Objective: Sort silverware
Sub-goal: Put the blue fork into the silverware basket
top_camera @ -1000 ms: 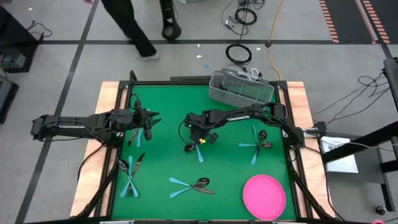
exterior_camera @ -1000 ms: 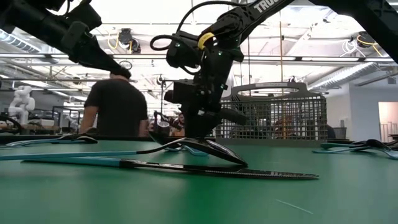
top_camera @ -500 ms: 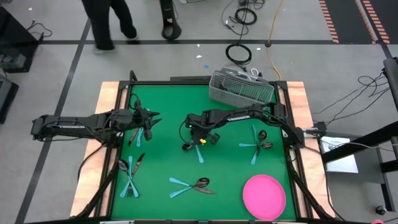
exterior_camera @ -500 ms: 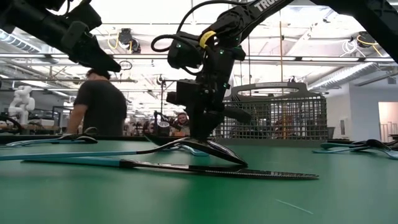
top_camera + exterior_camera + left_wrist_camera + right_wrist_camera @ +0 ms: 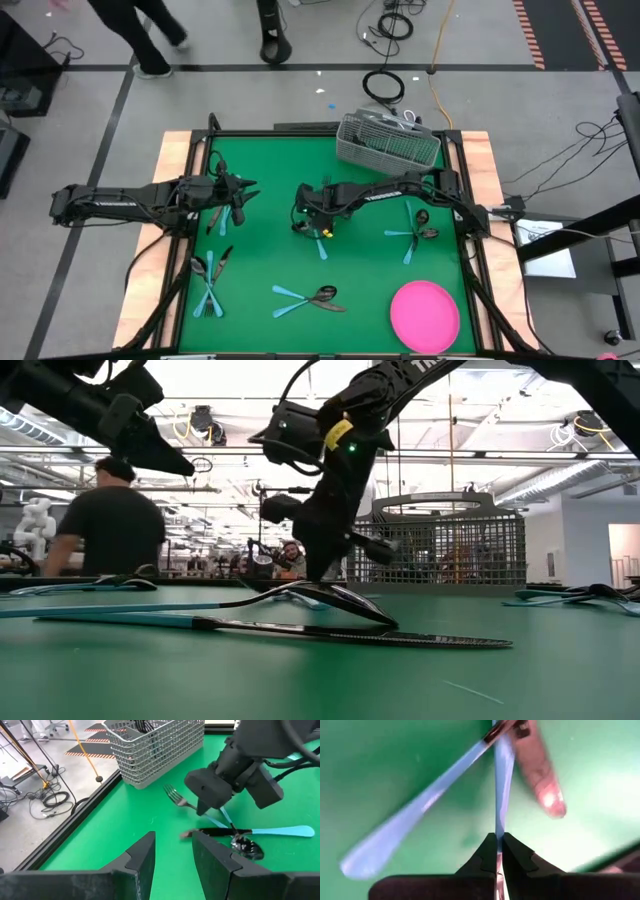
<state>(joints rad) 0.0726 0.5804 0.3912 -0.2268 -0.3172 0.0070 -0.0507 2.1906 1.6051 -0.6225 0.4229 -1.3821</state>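
The silverware lies in several small clusters on the green table [image 5: 270, 160]; the pieces have light blue handles and dark heads. My right gripper [image 5: 302, 225] stands over the middle cluster [image 5: 320, 242], pointing steeply down, shut on one light blue handle [image 5: 498, 810]. Beside it lie a fork [image 5: 175, 796], a knife [image 5: 215, 833] and a spoon [image 5: 247, 847]. My left gripper [image 5: 245, 190] hovers open above the far-left cluster [image 5: 220, 215], holding nothing. My right gripper pinches a light blue handle [image 5: 498, 832] between its two fingertips [image 5: 512, 851], with the handle turned on edge. The fingers come from above, slanting down, and close on the handle's flat faces. I cannot tell which piece the handle belongs to, or whether it is clear of the table.
A grey wire-mesh caddy [image 5: 388, 140] stands at the far edge and a pink plate [image 5: 425, 315] at the near right. More silverware lies at the near left [image 5: 210, 275], near centre [image 5: 310, 297] and right [image 5: 412, 232]. A person [image 5: 105, 520] walks beyond the table.
My right gripper has rolled about its wrist over the middle cluster while staying in the same spot. The person behind the table has walked off toward the left.
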